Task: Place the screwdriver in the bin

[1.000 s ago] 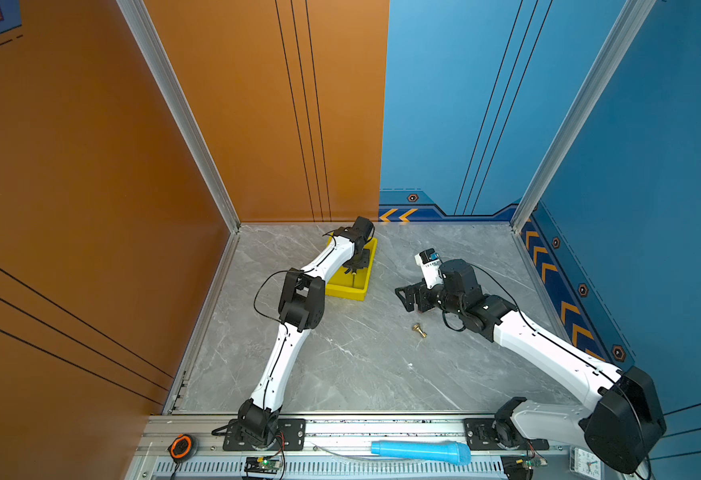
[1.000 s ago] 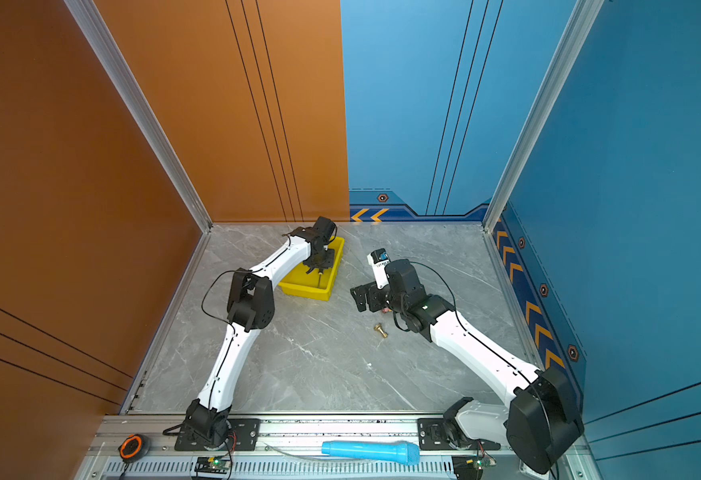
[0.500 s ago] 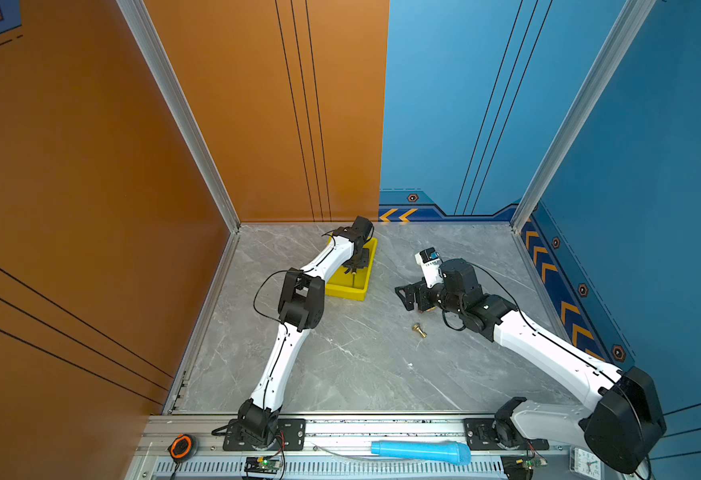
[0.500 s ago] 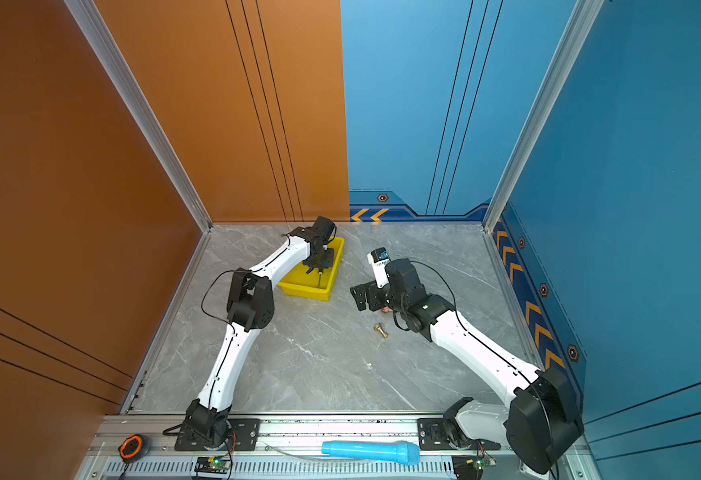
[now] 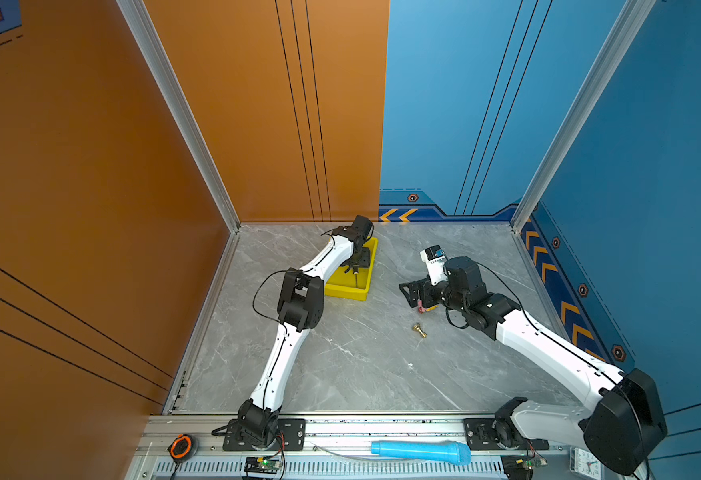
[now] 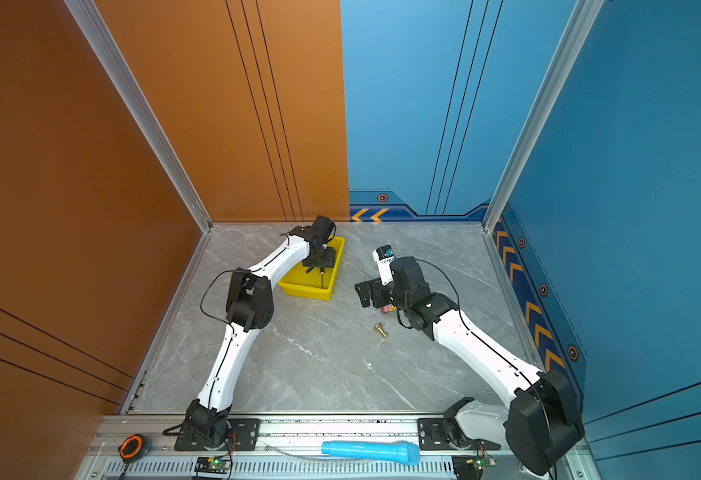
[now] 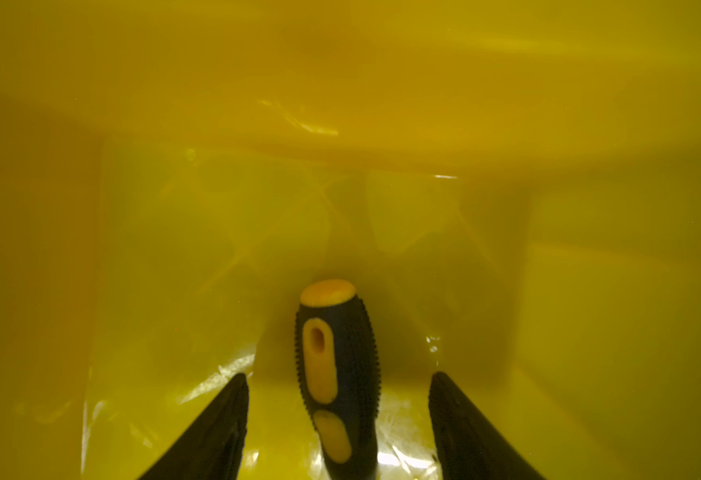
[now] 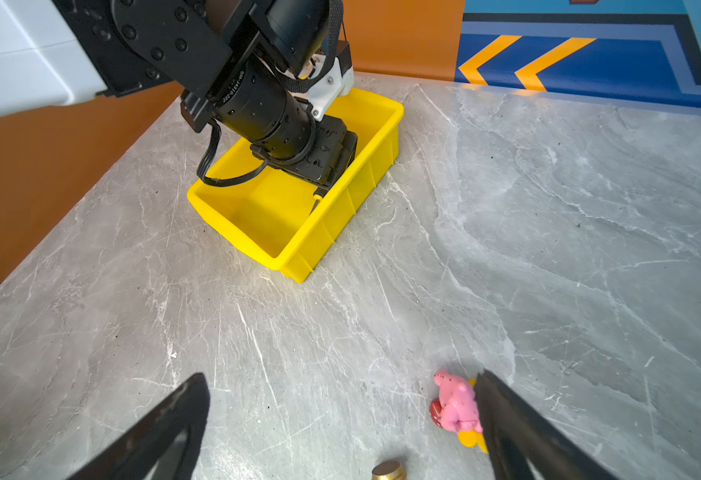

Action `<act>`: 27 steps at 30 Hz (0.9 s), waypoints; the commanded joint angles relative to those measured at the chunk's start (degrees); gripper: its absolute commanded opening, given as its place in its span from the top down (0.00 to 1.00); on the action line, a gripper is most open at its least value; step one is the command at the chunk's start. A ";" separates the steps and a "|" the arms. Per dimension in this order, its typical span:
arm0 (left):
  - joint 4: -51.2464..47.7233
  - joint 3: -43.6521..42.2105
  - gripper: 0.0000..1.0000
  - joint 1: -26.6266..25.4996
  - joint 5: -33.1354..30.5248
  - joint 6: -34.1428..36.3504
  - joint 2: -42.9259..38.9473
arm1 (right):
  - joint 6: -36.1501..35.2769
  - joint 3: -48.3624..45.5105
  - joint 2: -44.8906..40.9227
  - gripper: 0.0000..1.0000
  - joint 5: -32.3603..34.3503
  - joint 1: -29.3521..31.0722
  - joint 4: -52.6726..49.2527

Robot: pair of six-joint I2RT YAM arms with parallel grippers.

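Grey counter (image 5: 361, 365); only my left wrist view shows the screwdriver (image 7: 336, 374) lying free inside the wide left claw (image 7: 337, 374); right claw (image 8: 341, 374) wide.

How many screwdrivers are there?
1. The screwdriver lies inside the yellow bin, between the jaws of the open left gripper, which is not gripping it. Another may be hidden from view.

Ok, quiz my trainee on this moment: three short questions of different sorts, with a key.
1. True or false: the screwdriver is inside the bin.
2. Around the screwdriver, the left gripper has its jaws: A) clamped on it, B) apart with gaps on both sides, C) out of view.
3. What colour is most of the toy beside the right gripper?
Key: 1 true; 2 B; 3 pink.
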 commanded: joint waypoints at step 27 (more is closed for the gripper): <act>18.17 -58.69 0.02 -6.93 -7.03 5.09 -58.73 | -1.22 -5.88 -13.40 0.00 9.16 -7.27 0.34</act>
